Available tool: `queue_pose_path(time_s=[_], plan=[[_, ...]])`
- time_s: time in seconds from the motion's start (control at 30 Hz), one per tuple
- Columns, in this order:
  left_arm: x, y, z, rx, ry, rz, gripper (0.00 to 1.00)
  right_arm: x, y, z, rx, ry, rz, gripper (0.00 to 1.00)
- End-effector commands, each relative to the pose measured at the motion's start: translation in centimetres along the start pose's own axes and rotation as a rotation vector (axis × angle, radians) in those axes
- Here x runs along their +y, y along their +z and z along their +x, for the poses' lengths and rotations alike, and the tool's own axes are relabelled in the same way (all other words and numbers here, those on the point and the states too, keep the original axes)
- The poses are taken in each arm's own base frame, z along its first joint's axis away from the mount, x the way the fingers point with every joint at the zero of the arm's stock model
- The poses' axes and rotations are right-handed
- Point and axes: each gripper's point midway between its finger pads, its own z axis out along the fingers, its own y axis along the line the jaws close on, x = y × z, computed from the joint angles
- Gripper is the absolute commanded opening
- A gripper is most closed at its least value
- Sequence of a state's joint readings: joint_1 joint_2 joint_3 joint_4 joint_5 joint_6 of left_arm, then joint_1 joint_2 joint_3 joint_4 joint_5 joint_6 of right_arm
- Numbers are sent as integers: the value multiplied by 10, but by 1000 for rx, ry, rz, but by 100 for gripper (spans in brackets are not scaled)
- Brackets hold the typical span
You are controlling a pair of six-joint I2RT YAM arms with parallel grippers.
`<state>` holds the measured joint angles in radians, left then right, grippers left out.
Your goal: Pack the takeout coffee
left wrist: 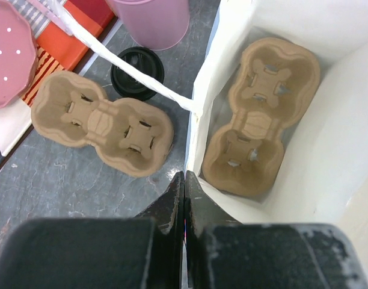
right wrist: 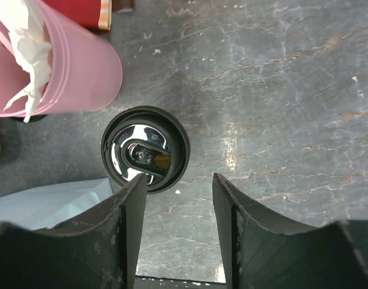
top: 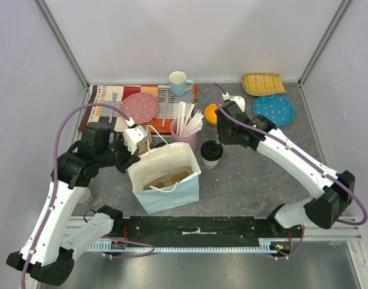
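The takeout coffee [top: 211, 152] is an off-white paper cup with a black lid. It stands upright on the grey table just right of the paper bag [top: 172, 189]. In the right wrist view its lid [right wrist: 145, 149] lies just beyond my left finger. My right gripper [right wrist: 178, 177] is open above the table, a little to the right of the cup and not around it; it also shows in the top view [top: 221, 142]. My left gripper [left wrist: 184, 179] is shut on the bag's rim [left wrist: 193, 120] at its back left corner [top: 143, 146]. A brown pulp cup carrier [left wrist: 262, 114] lies inside the bag.
A pink cup of paper-wrapped straws [top: 185, 136] stands close behind the bag and the coffee. A second pulp carrier [left wrist: 103, 123] and another black lid [left wrist: 138, 72] lie behind the bag. Placemat with pink plate [top: 140, 106], blue mug [top: 178, 82], orange bowl [top: 212, 113] and blue plate [top: 273, 109] are at the back.
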<state>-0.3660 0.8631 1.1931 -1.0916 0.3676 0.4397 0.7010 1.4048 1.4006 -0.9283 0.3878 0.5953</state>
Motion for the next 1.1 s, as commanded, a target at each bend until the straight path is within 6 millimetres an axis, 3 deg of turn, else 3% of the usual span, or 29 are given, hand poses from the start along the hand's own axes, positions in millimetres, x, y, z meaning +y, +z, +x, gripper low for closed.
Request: queue_pose_path(time_s=[0.0,0.1,0.3,0.63,1.07], plan=[[4,-3,6,10,24,-31,2,22,13,8,36,10,-80,58],[4,-3,3,1,25,-26,2,15,26,17,53,6,-35,64],[-2,0,-2,-28,12,10,2,17,45,23,73,0,0,46],[-5,0,-5,-56,20,17,2,14,66,38,119,-20,53,40],[-7,4,-8,-73,17,35,2,-3,63,51,160,-58,119,35]])
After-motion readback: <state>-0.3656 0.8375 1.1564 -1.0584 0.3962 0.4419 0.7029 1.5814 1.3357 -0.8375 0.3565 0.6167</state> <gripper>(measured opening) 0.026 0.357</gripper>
